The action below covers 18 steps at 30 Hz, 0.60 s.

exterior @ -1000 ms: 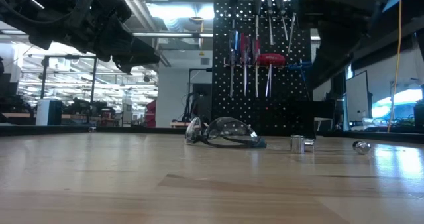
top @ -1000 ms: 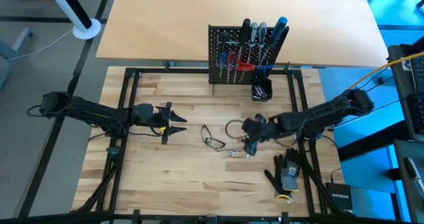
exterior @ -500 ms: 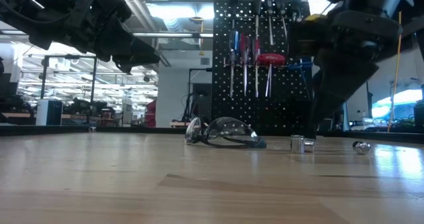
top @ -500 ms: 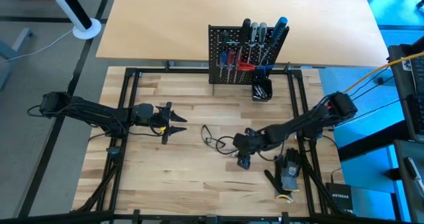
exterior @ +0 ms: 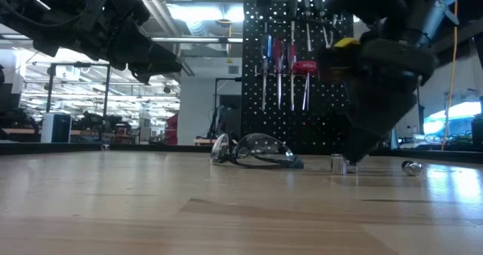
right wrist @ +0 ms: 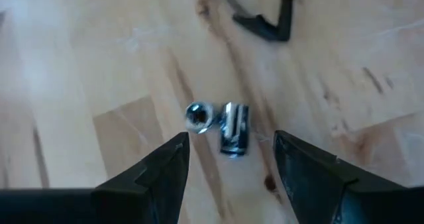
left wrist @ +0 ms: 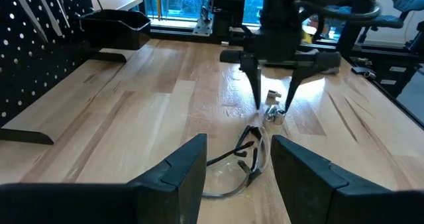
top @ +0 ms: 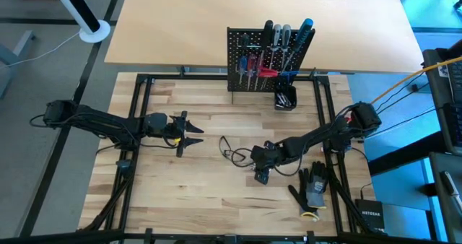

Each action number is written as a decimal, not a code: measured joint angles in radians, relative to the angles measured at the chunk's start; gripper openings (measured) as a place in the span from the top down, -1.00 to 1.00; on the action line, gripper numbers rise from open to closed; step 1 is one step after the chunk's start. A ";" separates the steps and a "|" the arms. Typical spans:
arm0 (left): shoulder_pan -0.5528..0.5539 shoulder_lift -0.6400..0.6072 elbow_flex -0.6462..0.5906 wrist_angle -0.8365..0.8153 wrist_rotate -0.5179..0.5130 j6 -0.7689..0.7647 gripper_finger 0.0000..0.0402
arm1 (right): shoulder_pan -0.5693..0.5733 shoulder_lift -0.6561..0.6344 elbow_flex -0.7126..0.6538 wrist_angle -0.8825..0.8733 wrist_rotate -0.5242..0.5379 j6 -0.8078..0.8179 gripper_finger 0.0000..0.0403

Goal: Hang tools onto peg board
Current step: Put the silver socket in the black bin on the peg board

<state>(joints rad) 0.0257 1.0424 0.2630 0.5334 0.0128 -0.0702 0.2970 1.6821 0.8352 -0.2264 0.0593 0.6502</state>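
Right gripper (top: 261, 176): you have it low over the table centre, fingers pointing down, jaws apart and holding nothing.

Target beneath it: two small shiny metal pieces (right wrist: 218, 123) lie on the bare wood, touching each other. In the right wrist view they sit between the two fingertips (right wrist: 173, 159), slightly ahead of them.

Long axis: the larger piece is a short cylinder; its axis runs roughly along the fingers, not across the gap. The smaller one shows a round end. I cannot tell what kind of tool parts they are.

Nearer arm: the right, by a wide margin. In my judgement, you need only a straight descent, then a close.

Left gripper (top: 193, 137): waiting at 9 o'clock of the table, jaws apart, empty, aimed toward the centre.

Safety glasses (top: 232, 154): lying just at 10 o'clock of the right gripper, apart from the metal pieces. Watch that a finger does not snag the frame.

Peg board (top: 242, 45): upright at 12 o'clock on the table edge.

Tools (top: 274, 53): screwdrivers already hang on the board.

Black cup (top: 284, 98): beside the board's foot.

Gloves (top: 312, 188): at 4 o'clock, clear of the work.
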 joint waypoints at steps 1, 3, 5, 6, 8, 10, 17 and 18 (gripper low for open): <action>0.000 0.000 0.000 0.000 0.000 0.002 0.21 | -0.006 0.000 0.000 -0.002 0.000 0.000 -0.09; 0.000 0.000 0.000 0.000 0.000 0.003 0.21 | -0.017 0.001 0.000 -0.003 0.000 0.005 -0.09; 0.000 0.000 0.000 0.000 0.000 0.003 0.21 | -0.028 0.001 0.000 -0.005 0.000 0.011 -0.09; 0.000 0.000 0.000 0.000 0.000 0.003 0.21 | -0.034 0.001 0.000 -0.008 -0.004 0.013 -0.09; 0.000 0.000 0.000 0.000 0.000 0.002 0.21 | -0.047 0.001 0.000 -0.010 -0.013 0.018 -0.09; 0.000 0.000 0.000 0.000 0.000 0.002 0.21 | -0.059 0.001 0.000 -0.014 -0.013 0.018 -0.09; 0.000 0.000 0.000 0.000 0.000 0.002 0.21 | -0.091 0.001 0.000 -0.034 -0.026 0.015 -0.09; 0.000 0.000 0.000 0.000 0.000 0.003 0.21 | -0.090 0.001 0.000 -0.038 -0.026 0.015 -0.09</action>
<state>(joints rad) 0.0257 1.0424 0.2630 0.5331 0.0128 -0.0674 0.2069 1.6829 0.8352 -0.2648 0.0330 0.6651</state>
